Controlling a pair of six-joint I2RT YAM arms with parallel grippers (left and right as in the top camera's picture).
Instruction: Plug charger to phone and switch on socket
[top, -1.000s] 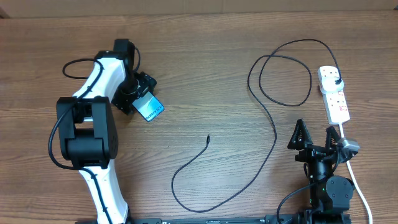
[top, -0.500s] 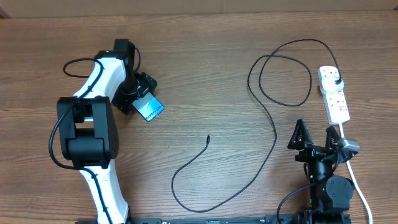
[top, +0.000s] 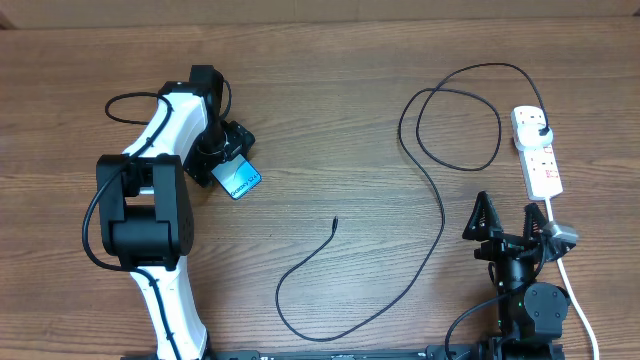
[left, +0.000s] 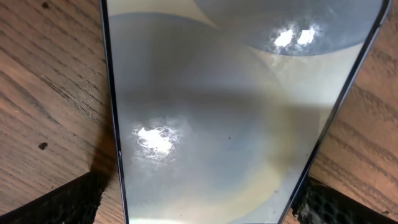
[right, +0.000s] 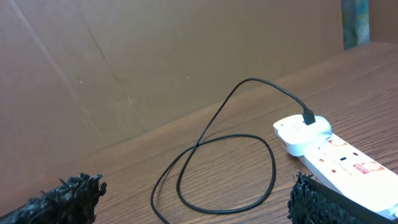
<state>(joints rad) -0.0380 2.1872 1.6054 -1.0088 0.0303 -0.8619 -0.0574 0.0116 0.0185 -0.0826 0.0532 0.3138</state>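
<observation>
Left tool (top: 228, 166) is standing around the phone (top: 238, 180), with its black fingertips (left: 62, 202) beside the two long edges, and the jaws are standing fully open. In the left wrist view the phone (left: 230, 124) is filling nearly the whole picture, its glass showing pale grey-blue and cream curves and two bright glares of light. From overhead the phone is sitting tilted on the left part of the surface (top: 330, 100), its light blue screen facing up, right under the left tool. Right tool (top: 508, 220) is hanging at the near right edge with its fingers spread wide and nothing between them. Brown wood grain is running across the whole surface. The charger (top: 441, 214) is lying in long loose curves over the middle and right: its connector tip (top: 334, 220) is resting free near the centre, and its plug (top: 541, 129) is sitting in the far end of the socket (top: 538, 150). The socket is lying along the right side, showing red marks, and a white cord (top: 570, 290) is trailing from it toward the near edge, just beside the right tool. Whether the switch is on cannot be told. In the right wrist view a plain brown panel (right: 124, 62) is rising behind the surface.
</observation>
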